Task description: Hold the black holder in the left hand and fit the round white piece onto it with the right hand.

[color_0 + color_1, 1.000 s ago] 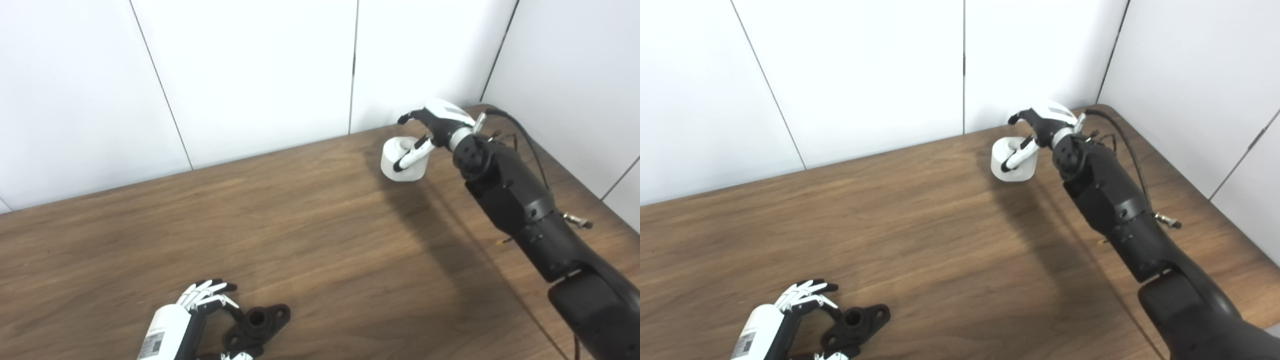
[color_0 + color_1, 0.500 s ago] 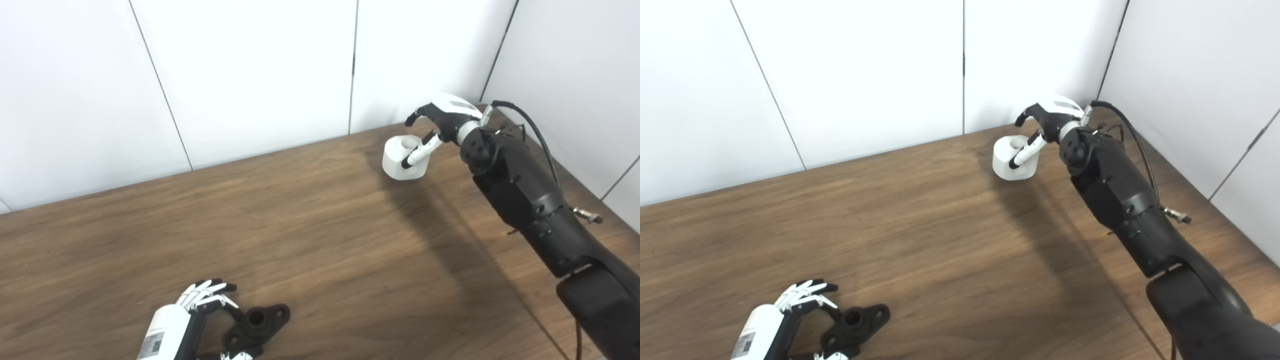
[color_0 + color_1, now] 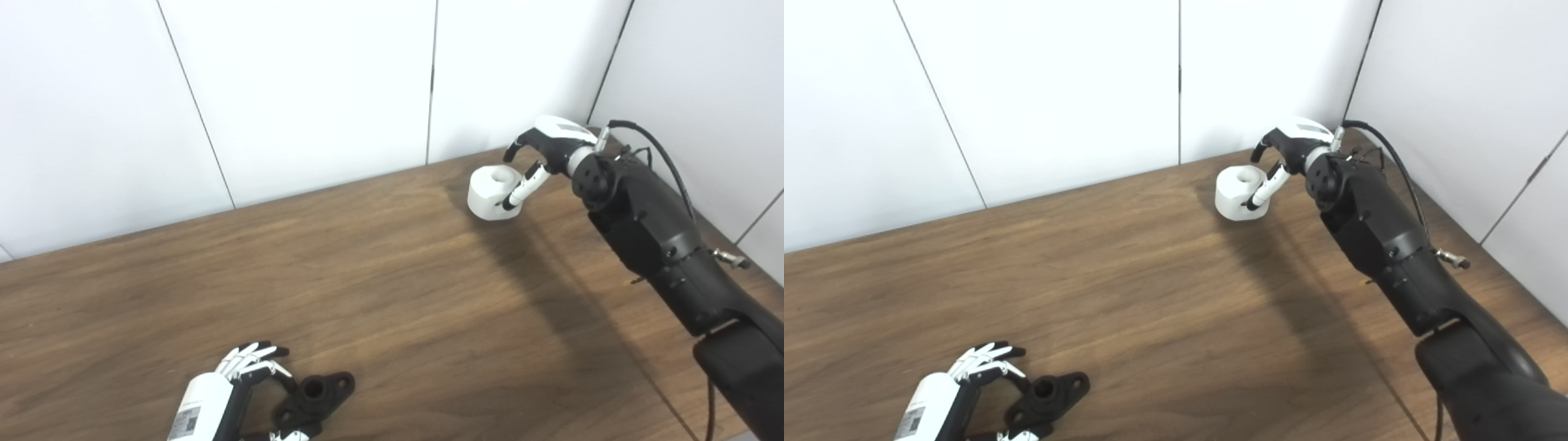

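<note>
The round white piece [image 3: 492, 192] stands on the brown table [image 3: 392, 288] at the far right, near the wall corner. My right hand [image 3: 542, 153] is beside it on the right, open. Its thumb [image 3: 519, 191] lies against the piece's right side and its fingers [image 3: 517, 144] arch above and behind without closing on it. The black holder [image 3: 315, 393] lies flat at the table's front left. My left hand [image 3: 248, 367] is just left of it, holding it between thumb and forefinger, and its thumb reaches under the holder's near end.
White wall panels close off the back and the right side, meeting in a corner right behind my right hand. A black cable [image 3: 658, 156] loops over the right forearm. The bare wood in the middle lies between the two hands.
My right arm has swung to the right, so the thumb now sits at the piece's right side instead of across its front. The white piece stays in place. My left hand and the holder have not moved.
</note>
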`<state>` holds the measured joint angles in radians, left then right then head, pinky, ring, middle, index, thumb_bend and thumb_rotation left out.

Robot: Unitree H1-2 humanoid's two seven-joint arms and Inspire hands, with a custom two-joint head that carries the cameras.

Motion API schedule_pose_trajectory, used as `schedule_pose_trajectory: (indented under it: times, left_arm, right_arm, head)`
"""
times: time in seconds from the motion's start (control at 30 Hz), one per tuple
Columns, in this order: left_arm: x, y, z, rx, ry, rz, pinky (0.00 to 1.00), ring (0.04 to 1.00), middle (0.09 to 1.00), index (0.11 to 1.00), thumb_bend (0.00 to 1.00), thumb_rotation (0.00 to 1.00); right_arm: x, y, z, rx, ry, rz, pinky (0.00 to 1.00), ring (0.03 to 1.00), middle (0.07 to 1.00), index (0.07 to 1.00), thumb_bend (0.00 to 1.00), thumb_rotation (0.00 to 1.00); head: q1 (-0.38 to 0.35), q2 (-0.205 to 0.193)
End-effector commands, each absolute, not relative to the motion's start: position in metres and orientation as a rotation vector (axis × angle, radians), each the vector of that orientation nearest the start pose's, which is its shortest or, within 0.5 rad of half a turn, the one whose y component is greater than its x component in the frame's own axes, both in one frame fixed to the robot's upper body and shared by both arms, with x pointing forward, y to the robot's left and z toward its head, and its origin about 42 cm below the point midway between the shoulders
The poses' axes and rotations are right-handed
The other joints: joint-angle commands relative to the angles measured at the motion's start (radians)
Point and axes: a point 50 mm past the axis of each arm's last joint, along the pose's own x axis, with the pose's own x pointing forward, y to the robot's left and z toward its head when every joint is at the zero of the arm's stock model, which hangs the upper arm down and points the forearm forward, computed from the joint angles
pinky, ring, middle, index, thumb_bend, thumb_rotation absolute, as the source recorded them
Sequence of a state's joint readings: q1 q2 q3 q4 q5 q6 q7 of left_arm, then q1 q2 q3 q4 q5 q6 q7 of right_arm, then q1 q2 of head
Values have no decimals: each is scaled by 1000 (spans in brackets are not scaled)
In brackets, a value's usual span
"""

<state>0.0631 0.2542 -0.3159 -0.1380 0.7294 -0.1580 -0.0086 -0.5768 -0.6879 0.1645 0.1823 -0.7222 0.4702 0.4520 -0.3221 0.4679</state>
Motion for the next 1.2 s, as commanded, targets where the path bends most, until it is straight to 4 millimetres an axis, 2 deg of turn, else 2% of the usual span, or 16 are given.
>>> schedule_pose_trajectory:
  times: [0.0, 0.23, 1.17]
  left_arm:
    - [237, 203, 87, 958, -154, -404, 881, 866, 788, 486, 520, 47]
    - [237, 202, 88, 953, -154, -403, 881, 866, 787, 486, 519, 46]
    - [235, 200, 90, 963, -162, -412, 860, 858, 786, 487, 519, 46]
  right_arm:
    - [442, -400, 320, -1346, 236, -99, 864, 971, 853, 705, 876, 236]
    - [440, -401, 319, -1345, 238, -91, 865, 977, 862, 710, 887, 263]
    - [442, -395, 316, -1355, 224, -86, 875, 971, 853, 704, 837, 235]
  head:
    - [-1, 0]
    - [1, -1]
    - [5, -1]
